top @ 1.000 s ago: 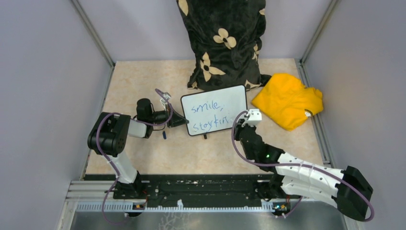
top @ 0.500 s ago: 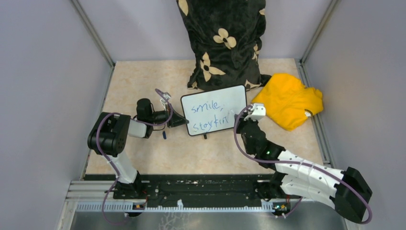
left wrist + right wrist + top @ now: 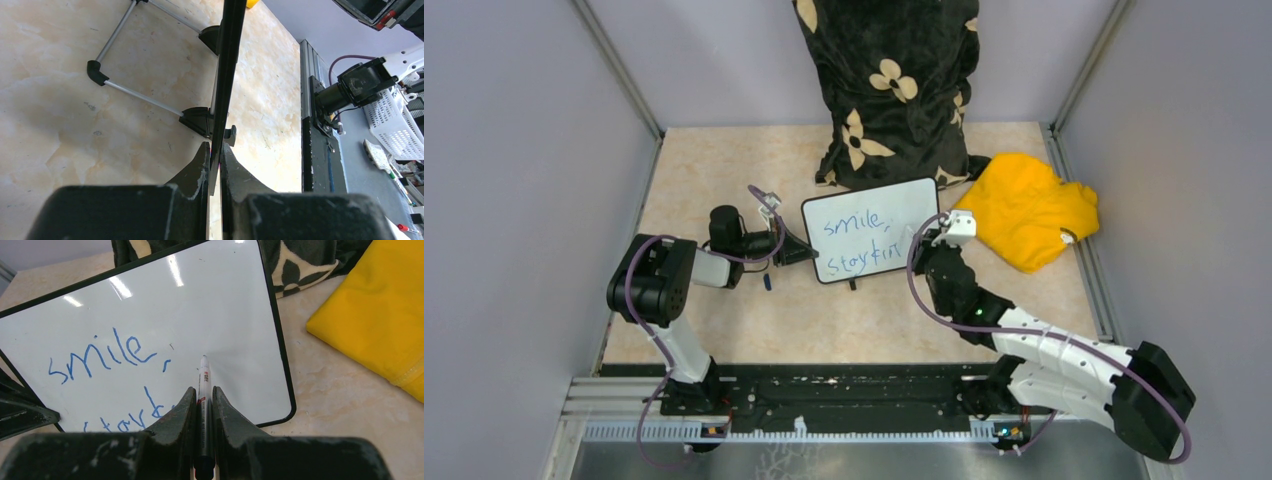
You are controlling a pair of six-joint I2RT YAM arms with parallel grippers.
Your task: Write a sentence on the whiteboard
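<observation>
"Seen from above, how do the arms sit?"

"The left arm is folded at the elbow with its forearm reaching right. The left gripper [image 3: 802, 250] meets the left edge of the whiteboard [image 3: 874, 225]. The right arm is folded at the elbow, out to the right of its base, with its forearm reaching up and leftward, and the right gripper [image 3: 924, 243] hangs at the board's right edge, near the yellow cloth [image 3: 1024, 210]."

"And the board itself?"

"It's mid-table [image 3: 724, 170], just in front of the black flowered cushion [image 3: 894, 80]. Its long side runs left to right, with the right end a touch further back. The sentence [image 3: 856, 240] sits in two blue lines, 'smile,' on top."

"What about the left wrist camera?"

"It sees the board edge-on, as a thin dark strip running up and away from between the fingers [image 3: 195, 172]. They're clamped on its frame. A black foot [image 3: 197, 120] and the wire stand [image 3: 125, 90] rest on the table to one side."

"And the right wrist camera?"

"Its fingers [image 3: 182, 412] are pinched on a marker [image 3: 202, 385] that lies along them. The tip points away, at the board's white face, just right of the comma. I can't tell whether the tip touches."
</observation>
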